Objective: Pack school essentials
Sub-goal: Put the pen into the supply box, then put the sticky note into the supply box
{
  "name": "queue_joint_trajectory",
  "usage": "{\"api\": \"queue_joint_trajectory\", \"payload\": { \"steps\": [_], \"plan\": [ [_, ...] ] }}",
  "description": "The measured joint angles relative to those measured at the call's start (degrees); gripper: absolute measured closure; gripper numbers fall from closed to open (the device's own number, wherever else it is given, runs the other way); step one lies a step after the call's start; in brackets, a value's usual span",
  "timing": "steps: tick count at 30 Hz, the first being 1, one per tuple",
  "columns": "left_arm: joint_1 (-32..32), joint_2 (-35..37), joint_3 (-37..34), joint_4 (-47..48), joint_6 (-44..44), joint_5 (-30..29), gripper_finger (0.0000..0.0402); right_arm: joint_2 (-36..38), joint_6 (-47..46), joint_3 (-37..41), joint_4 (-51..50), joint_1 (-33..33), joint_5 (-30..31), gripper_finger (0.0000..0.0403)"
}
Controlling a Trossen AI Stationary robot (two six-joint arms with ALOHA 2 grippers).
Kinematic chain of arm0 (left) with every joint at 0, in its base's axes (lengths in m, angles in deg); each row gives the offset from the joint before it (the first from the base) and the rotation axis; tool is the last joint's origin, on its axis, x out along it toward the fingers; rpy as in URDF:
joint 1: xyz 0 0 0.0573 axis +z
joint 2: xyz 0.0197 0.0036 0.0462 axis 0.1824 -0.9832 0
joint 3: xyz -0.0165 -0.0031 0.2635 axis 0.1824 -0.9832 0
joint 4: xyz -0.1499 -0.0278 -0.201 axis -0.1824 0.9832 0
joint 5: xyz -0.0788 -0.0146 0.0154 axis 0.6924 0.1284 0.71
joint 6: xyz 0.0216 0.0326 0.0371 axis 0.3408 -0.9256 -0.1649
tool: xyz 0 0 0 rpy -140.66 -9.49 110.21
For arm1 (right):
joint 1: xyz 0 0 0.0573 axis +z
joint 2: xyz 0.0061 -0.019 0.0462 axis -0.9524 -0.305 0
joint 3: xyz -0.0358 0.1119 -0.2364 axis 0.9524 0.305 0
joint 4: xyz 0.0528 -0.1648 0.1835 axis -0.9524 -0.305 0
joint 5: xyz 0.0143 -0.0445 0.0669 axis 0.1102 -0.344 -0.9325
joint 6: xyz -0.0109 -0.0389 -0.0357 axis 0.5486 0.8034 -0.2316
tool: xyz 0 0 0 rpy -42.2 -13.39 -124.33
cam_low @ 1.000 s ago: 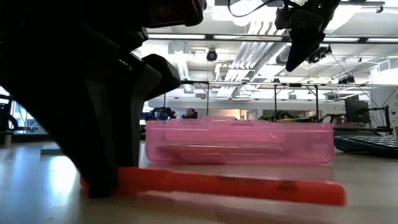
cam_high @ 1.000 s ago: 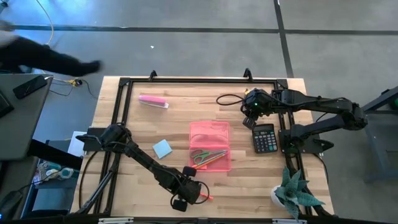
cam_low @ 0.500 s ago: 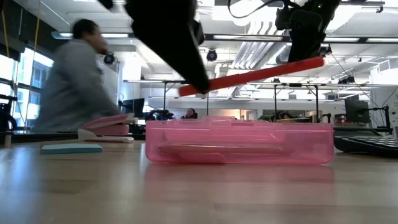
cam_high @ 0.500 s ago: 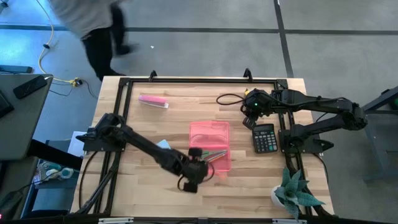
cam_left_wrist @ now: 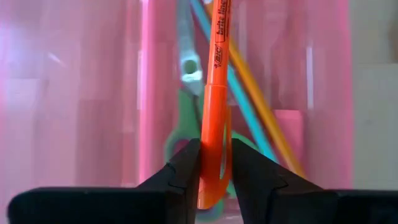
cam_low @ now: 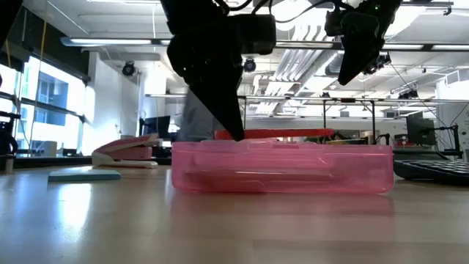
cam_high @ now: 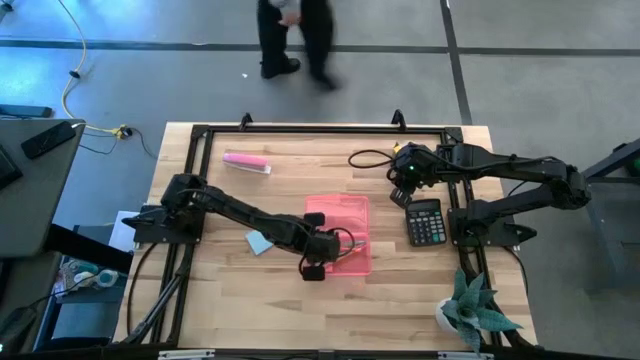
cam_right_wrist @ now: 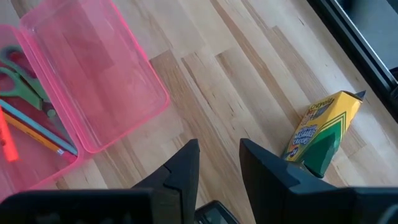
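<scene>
Pen (cam_left_wrist: 214, 93) in orange-red sits pinched in your left gripper (cam_left_wrist: 214, 177), just above the open pink case (cam_high: 337, 235), where green-handled scissors (cam_left_wrist: 186, 134) and pencils (cam_left_wrist: 261, 118) already lie. Your right gripper (cam_right_wrist: 219, 165) waits with fingers slightly parted near the calculator (cam_high: 425, 221) and crayon box (cam_right_wrist: 323, 134).

You see light wood plank worktop (cam_high: 230, 300) inside black metal frame (cam_high: 195, 135). Grey concrete floor (cam_high: 520, 70) around it, dark seams crossing. Person (cam_high: 295, 35) walking past worktop's far edge. Dark desk (cam_high: 30, 190) off worktop's left edge. Potted plant (cam_high: 470, 305) at near right corner. Across room: bright windows (cam_low: 44, 103) left, ceiling strip lights (cam_low: 117, 42), exposed ducts (cam_low: 293, 62).
</scene>
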Motion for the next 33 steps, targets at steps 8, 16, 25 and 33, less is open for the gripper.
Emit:
{"api": "queue_joint_trajectory", "payload": {
  "steps": [8, 16, 25, 33],
  "plan": [
    [0.09, 0.00, 0.04, -0.24, -1.09, 0.72, 0.0273, 0.00, -0.17, 0.00, -0.22, 0.00, 0.02, 0.0295],
    [0.07, 1.14, 0.11, -0.69, 0.39, 0.78, 0.0255, 0.00, -0.17, 0.00, -0.37, 0.00, 0.04, 0.0295],
    [-0.53, 6.96, 0.11, 2.61, 0.48, -0.69, 0.0269, -0.01, -1.07, 0.02, -0.77, 2.12, 0.22, 0.0295],
    [-2.93, 11.99, 0.11, 5.09, 1.03, -2.60, 0.0270, -0.02, -1.26, 0.02, -0.79, 5.77, 1.44, 0.0295]
  ]
}}
